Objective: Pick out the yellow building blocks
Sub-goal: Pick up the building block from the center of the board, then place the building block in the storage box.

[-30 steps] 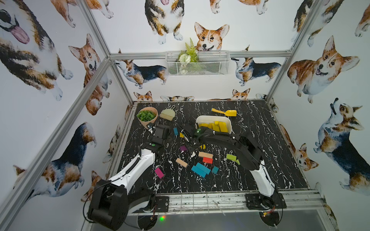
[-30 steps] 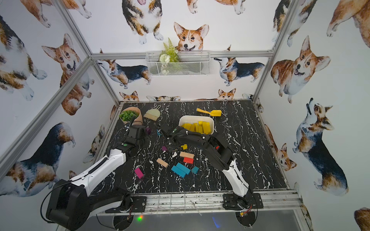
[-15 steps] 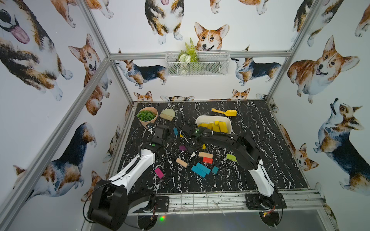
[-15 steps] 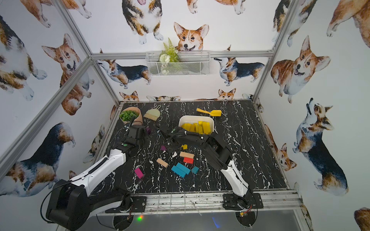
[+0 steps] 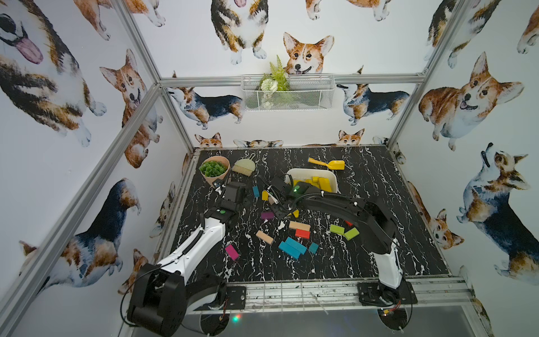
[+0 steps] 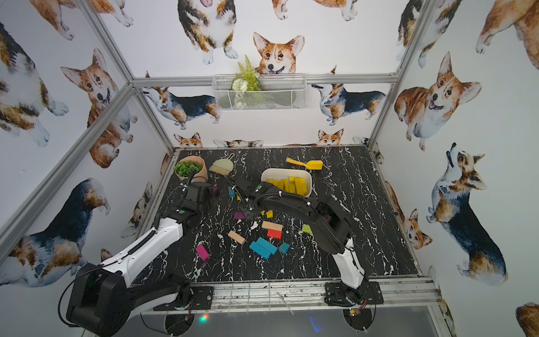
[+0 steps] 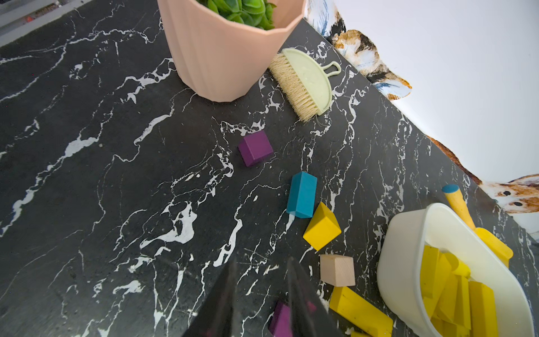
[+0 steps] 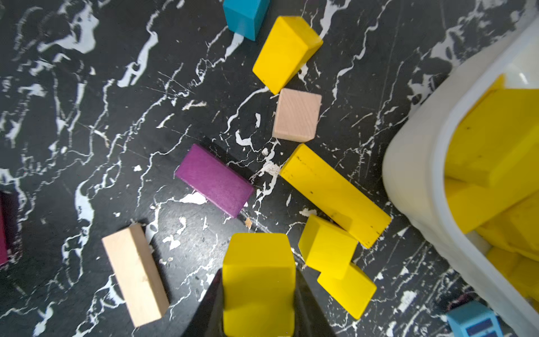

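Note:
My right gripper is shut on a yellow building block, which sits squarely between its jaws just above the table. Loose yellow blocks lie close by: a wedge, a long bar, a cube and a flat piece. A white tub beside them holds several yellow blocks; both top views show it too. My left gripper hovers over bare table near the wedge, narrowly open and holding nothing.
A pink plant pot, a brush and a yellow toy shovel stand at the back. Purple, tan, red, teal, green and magenta blocks lie scattered mid-table.
The right gripper's jaws have closed on the yellow block and the arm has shifted slightly right. The left arm has stayed in place.

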Robot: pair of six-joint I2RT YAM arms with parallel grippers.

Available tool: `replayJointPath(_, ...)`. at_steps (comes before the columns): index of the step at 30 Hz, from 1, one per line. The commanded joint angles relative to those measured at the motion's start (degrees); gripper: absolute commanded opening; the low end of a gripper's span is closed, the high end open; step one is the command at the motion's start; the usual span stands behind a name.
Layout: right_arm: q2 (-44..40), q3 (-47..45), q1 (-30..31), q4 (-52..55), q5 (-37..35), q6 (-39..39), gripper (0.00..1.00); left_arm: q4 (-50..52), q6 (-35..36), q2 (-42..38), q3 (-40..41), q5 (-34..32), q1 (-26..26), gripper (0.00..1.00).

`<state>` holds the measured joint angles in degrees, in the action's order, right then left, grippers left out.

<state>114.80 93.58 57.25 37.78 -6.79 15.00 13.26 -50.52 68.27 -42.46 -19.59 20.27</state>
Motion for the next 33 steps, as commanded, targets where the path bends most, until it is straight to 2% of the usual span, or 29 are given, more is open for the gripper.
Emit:
replayJointPath(1, -4.2, -4.0, 0.0, -7.9, 0.3, -0.9, 0.22, -0.8, -0.5, 0.3, -0.3, -0.4, -0.2, 0.34)
replayJointPath(8, -8.6, -10.4, -1.0, -14.6, -3.5, 0.8, 0.2, -1.5, -0.3, 0.9, -0.1, 0.2, -0.1, 0.34)
replayJointPath(14, -12.8, -18.8, -6.5, -23.5, -5.5, 9.2, 0.2, -1.2, 0.0, 2.1, 0.2, 1.3, -0.3, 0.34)
replayJointPath(21, -12.1, -19.5, -12.4, -21.6, -5.4, 11.5, 0.21, -1.7, 0.6, 3.1, 0.2, 2.0, -0.4, 0.34)
replayJointPath(33, -8.5, -18.9, -20.4, -16.6, -9.7, 7.8, 0.24, -2.1, 2.0, 5.7, -0.3, 6.0, -0.4, 0.34)
